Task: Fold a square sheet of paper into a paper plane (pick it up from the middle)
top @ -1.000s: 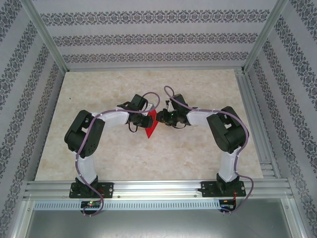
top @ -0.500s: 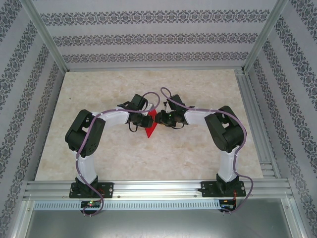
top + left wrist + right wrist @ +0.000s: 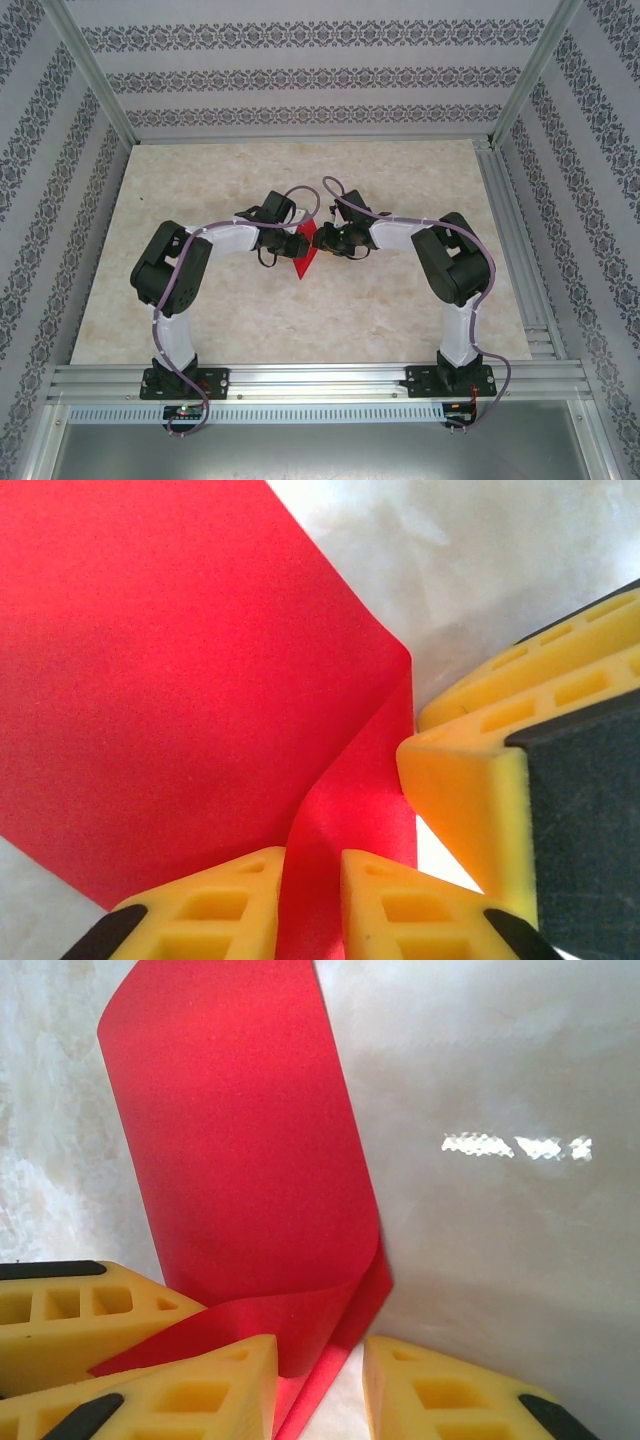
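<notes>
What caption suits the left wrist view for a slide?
Red paper sheet bends between the left claw's yellow fingers.

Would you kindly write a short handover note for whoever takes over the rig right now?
Left hand: fingers slightly apart, with a raised fold of the square sheet of paper running between them.
Right hand: fingers apart too, with the sheet's curled edge against one finger.
Position: both hands meet tip to tip over the sheet, near the middle of the table.
Done: the sheet is bent and curling upward, but it shows no plane shape yet.
Left: essentially all the plane's folds. I'd check the grip before lifting, since neither hand looks clamped.
</notes>
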